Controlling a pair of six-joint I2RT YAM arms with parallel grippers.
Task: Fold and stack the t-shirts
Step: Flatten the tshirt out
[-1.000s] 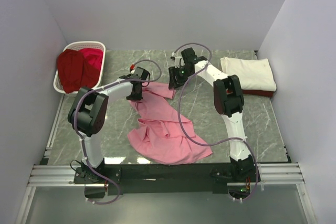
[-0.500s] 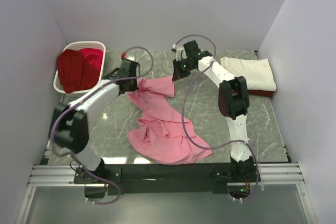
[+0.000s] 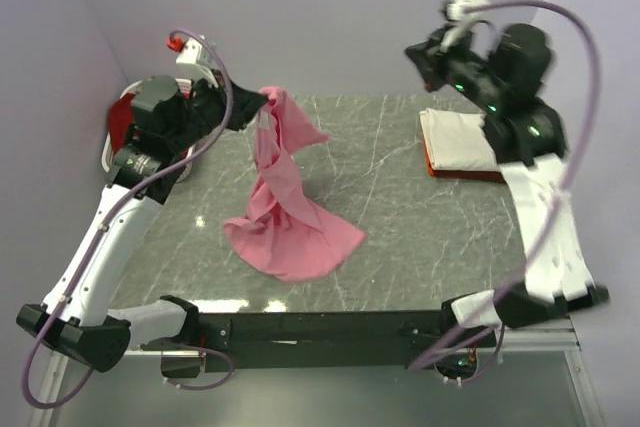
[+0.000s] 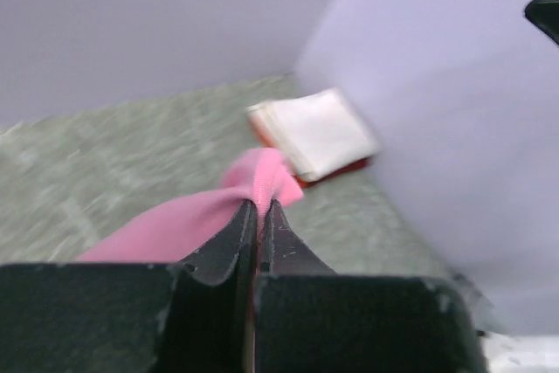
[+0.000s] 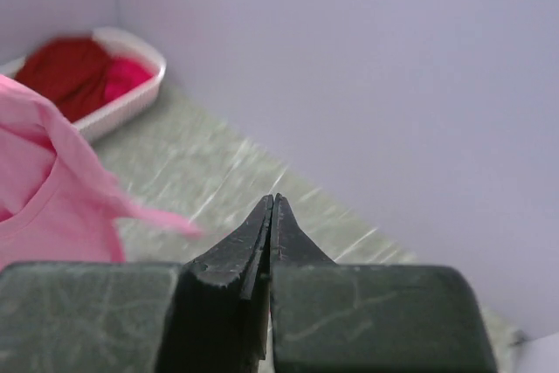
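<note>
The left gripper (image 4: 258,209) is holding the pink t-shirt (image 3: 288,222) aloft by one bunched corner while the right gripper (image 5: 272,207) is hanging closed and empty, so the pinch may slip.

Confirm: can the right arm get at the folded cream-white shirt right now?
Likely yes. The right tool is raised, shut and empty, near the cream-white shirt; nothing covers it, and the pink shirt hangs from the left tool, well clear.
</note>
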